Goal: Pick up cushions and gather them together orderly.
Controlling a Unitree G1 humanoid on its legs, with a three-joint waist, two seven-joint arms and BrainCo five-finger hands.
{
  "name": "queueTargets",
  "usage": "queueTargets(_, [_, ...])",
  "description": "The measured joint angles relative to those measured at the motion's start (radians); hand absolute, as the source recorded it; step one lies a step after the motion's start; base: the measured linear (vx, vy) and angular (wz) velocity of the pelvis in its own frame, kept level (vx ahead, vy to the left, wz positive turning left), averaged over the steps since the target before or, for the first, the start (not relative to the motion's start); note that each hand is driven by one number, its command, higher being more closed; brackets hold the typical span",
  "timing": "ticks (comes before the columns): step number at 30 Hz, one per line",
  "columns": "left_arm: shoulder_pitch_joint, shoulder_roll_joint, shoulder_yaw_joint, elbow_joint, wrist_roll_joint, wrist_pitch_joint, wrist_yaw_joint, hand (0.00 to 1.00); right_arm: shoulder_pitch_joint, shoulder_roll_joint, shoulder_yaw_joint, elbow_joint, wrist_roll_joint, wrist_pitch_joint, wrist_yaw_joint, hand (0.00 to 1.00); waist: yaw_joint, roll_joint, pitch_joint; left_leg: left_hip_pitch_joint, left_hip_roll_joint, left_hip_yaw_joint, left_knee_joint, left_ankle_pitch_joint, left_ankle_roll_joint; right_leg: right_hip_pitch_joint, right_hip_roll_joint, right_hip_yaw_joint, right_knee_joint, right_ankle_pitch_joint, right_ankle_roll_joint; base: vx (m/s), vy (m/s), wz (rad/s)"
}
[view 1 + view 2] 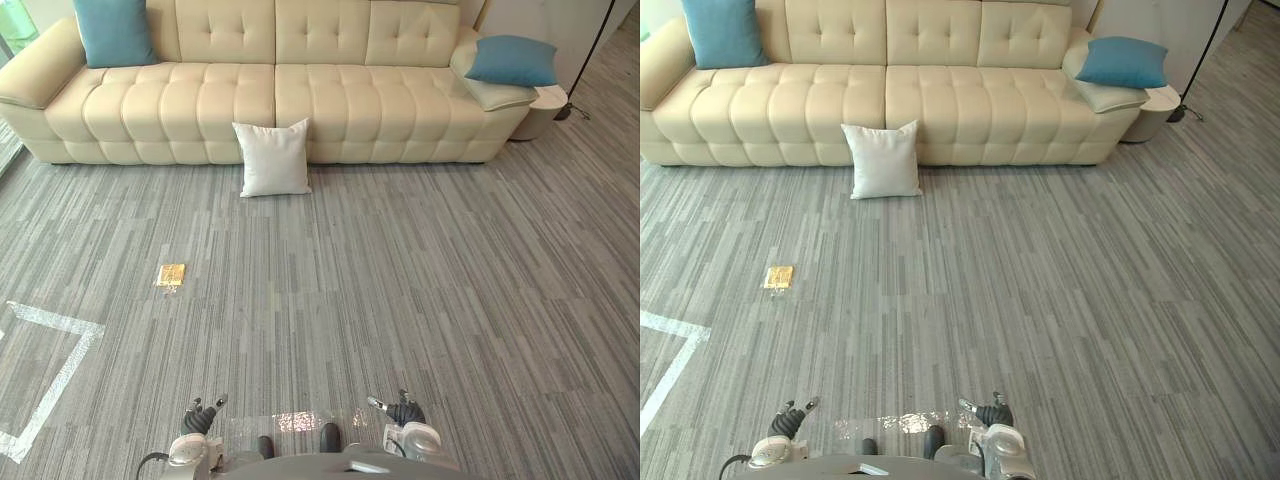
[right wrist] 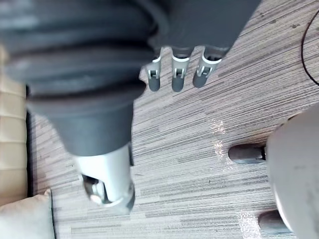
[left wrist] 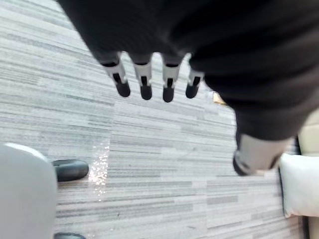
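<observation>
Nearest, low over the grey carpet, the left hand hangs with its fingers straight and slightly spread, holding nothing. To its right, the right hand hangs the same way, loose and empty. Well beyond both, a small yellow object lies on the carpet. Along the cream sofa, one blue cushion leans at the left end, a white cushion stands on the carpet against the sofa's front, and another blue cushion rests on the right armrest.
</observation>
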Motion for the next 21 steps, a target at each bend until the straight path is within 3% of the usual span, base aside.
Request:
queueTargets(10, [-0.009, -0.003, 0.071, 0.032, 0.02, 0.0, -0.022, 0.0, -0.014, -0.002, -0.08, 0.093, -0.001, 0.015, -0.001, 0.0, 0.001, -0.001, 0.0, 0.005, 0.0, -0.014, -0.018, 0.011, -0.001, 0.001, 0.0, -0.01, 0.0, -0.001, 0.001, 0.0, 0.0, 0.02])
queueTargets(21, [-0.01, -0.003, 0.072, 0.039, 0.021, -0.001, -0.035, 0.0, -0.02, 0.001, -0.119, 0.102, -0.039, 0.023, 0.001, 0.0, 0.002, -0.001, 0.0, 0.01, -0.001, -0.019, -0.018, 0.012, -0.001, 0.009, -0.001, -0.017, 0.0, -0.004, 0.004, -0.01, 0.0, 0.01])
